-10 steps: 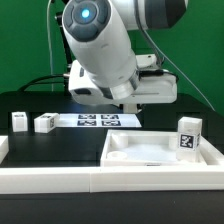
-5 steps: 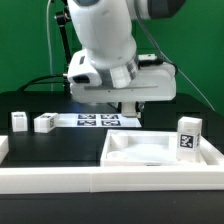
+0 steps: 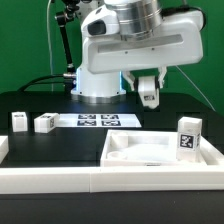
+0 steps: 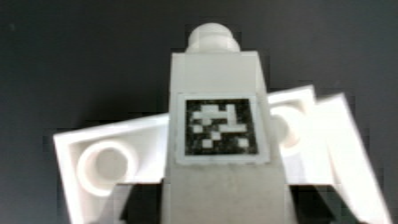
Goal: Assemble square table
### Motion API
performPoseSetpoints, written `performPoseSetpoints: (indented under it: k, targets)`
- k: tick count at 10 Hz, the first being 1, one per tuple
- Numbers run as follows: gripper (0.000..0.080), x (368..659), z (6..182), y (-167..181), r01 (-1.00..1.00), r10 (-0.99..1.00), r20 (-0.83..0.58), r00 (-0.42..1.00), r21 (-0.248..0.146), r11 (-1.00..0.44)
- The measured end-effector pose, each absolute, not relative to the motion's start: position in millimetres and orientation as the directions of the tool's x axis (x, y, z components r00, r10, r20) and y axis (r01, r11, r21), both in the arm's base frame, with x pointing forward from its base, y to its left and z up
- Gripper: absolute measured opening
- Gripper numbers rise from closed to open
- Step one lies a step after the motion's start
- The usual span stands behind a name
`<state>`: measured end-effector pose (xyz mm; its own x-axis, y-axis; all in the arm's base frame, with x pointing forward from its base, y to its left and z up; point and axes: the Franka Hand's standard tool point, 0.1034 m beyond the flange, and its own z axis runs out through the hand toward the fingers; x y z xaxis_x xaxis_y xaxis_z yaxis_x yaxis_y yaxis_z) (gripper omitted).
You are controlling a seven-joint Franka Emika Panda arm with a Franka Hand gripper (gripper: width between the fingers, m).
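Note:
My gripper [image 3: 148, 86] is shut on a white block leg [image 3: 149, 97] and holds it high above the black table, behind the square table top [image 3: 122, 152]. The top is a white tray with a raised rim at the front right. Another tagged leg [image 3: 188, 136] stands upright at its right rim. Two more legs [image 3: 19, 121] [image 3: 45, 123] lie at the exterior view's left. In the wrist view the held leg [image 4: 222, 100] fills the middle, tag facing the camera, with the table top [image 4: 98, 160] below it. The gripper [image 4: 222, 208] clamps the leg's near end.
The marker board [image 3: 100, 120] lies flat behind the table top. A long white rail [image 3: 60, 180] edges the front of the black surface. A green backdrop and dark cables stand behind the arm.
The arm has risen and swung toward the exterior view's right. The gripper with the leg, hidden low behind the arm before, now hangs in plain view above the table.

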<state>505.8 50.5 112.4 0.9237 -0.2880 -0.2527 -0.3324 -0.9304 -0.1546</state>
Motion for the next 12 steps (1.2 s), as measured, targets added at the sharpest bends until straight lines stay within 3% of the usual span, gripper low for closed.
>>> performPoseSetpoints:
  k: [2, 4, 6, 10, 12]
  targets:
    - [0.0291, 515.8, 114.8, 50.9, -0.315, -0.296, -0.135, 0.946, -0.156, -0.936]
    - [0.0291, 559.3, 122.8, 48.0, -0.284, -0.286, -0.013, 0.958, -0.166, -0.944]
    - [0.0291, 612.0, 128.2, 48.3, -0.227, -0.252, 0.176, 0.952, -0.150, -0.962]
    - [0.0291, 610.5, 126.1, 45.4, -0.214, -0.237, 0.177, 0.955, -0.143, -0.966]
    - [0.0291, 612.6, 122.5, 19.4, -0.121, -0.139, 0.197, 0.970, -0.103, -0.987]
